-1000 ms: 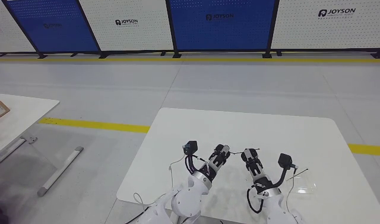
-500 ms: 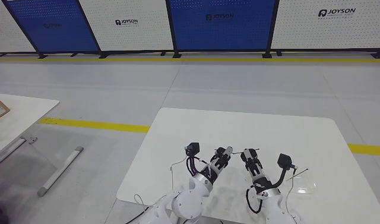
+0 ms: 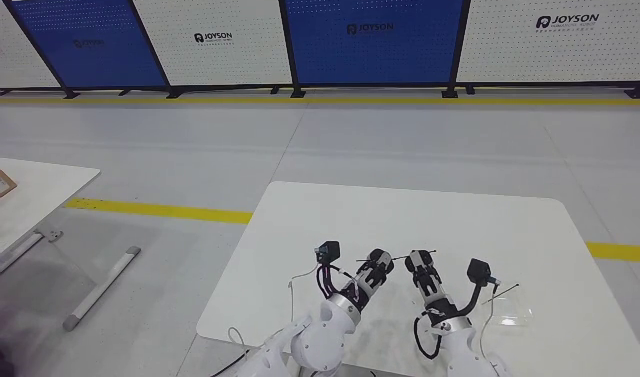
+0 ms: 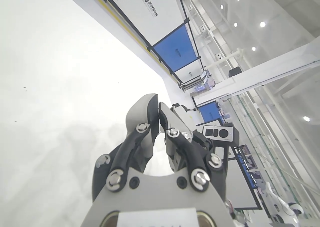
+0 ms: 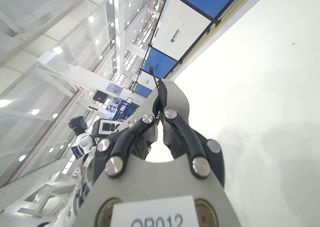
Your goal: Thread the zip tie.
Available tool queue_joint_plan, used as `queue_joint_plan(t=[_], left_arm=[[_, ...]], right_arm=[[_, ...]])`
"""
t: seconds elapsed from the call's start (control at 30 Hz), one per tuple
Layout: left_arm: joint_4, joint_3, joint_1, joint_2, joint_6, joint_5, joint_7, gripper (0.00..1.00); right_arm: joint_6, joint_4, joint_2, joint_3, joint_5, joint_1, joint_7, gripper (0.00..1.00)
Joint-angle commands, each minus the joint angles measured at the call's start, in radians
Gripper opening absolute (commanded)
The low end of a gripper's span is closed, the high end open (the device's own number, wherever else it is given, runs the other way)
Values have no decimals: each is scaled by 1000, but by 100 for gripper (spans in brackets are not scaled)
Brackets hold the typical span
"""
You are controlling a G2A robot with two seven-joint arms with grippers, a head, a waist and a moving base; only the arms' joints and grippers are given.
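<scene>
Right gripper [image 5: 161, 85] is clamped on the thin black plastic zip tie [image 5: 153, 74], short tip poking past the fingertips. The left gripper [image 4: 158, 107] sits just beside it, pads pressed together; can't tell if they pinch anything. Top view: tie runs crosswise between the two. Both are over the white rectangular table [image 3: 480, 217]'s middle, with open surface ahead.

**A:** Big industrial hall, this one: perforated partition panels [image 3: 372, 27] in blue and white fence off the bay, and a yellow floor line [image 3: 160, 211] runs across the grey floor.

**B:** Look up too: a high white ceiling with rows of spotlights [image 4: 262, 24]. There's a plain white work table [image 3: 420, 207], with a second table [image 3: 40, 192] off to the side. That pale figure [image 5: 85, 141] far back may be another robot. A robotics test floor, I'd say.
</scene>
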Motion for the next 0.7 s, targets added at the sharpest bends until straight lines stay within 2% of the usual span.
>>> queue_joint_plan(t=[0.0,0.23,0.37,0.4,0.43,0.47,0.53,0.67], left_arm=[[-2,0,1,0,-4,6,-7,0],[-11,-6,8,0,-16,11,-24,0],[-13,-11,12,-1,-17,14,-27,0],[-12,-12,12,-1,-14,16,-26,0],[-11,-13,11,-1,-10,16,-26,0],[-11,-13,10,-2,-8,16,-26,0],[-9,-13,9,-3,-3,17,-26,0],[-4,-13,5,-6,12,17,-25,0]], right_arm=[[4,-4,0,1,-5,-1,3,0],[16,-17,-2,3,-12,-7,23,0],[24,-17,-5,4,20,-5,46,0],[25,-16,-5,5,26,-3,48,5],[26,-14,-6,5,28,-2,51,29],[25,-13,-6,6,29,-1,51,39],[22,-12,-7,8,32,-1,48,45],[8,-13,-8,14,35,-6,40,42]])
